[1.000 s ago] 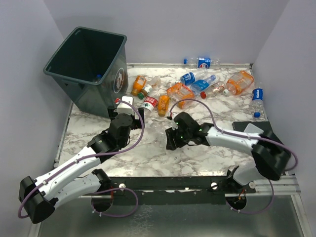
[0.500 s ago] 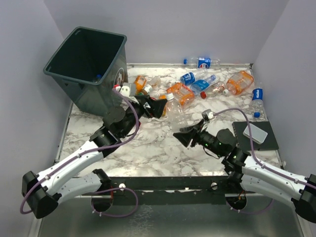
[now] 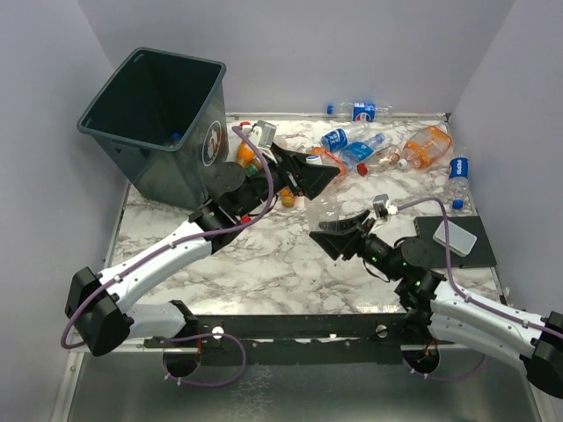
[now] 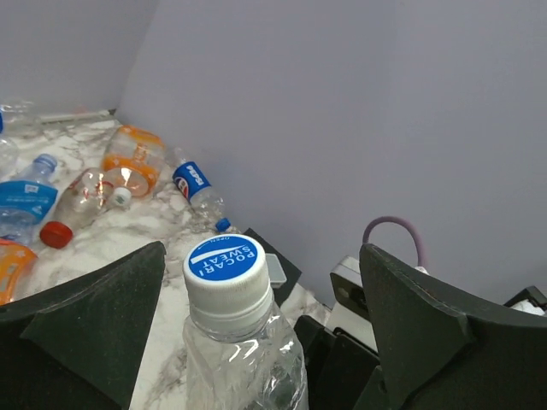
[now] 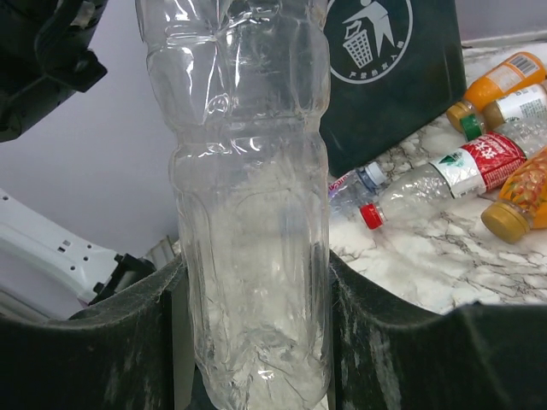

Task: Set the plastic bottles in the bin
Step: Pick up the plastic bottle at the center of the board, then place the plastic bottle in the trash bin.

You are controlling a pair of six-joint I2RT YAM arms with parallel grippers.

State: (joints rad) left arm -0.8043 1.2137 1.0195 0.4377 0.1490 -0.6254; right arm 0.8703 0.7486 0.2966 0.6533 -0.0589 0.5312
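Progress: early. Inside the bin [image 3: 145, 167] we make out only one blue cap [image 3: 174, 136], probably a single bottle; the rest of its floor is dark. One clear bottle [image 5: 248, 213] stands upright over mid-table, clamped low on its body by the right gripper [image 3: 337, 227], jaws partly closed on it. The left gripper [image 3: 310, 174] is spread full width, fingers either side of the screw top [image 4: 224, 266], touching nothing. We read this as a hand-over toward the bin. About a dozen bottles [image 3: 352, 151] lie along the far part of the table [image 3: 264, 264], undelivered.
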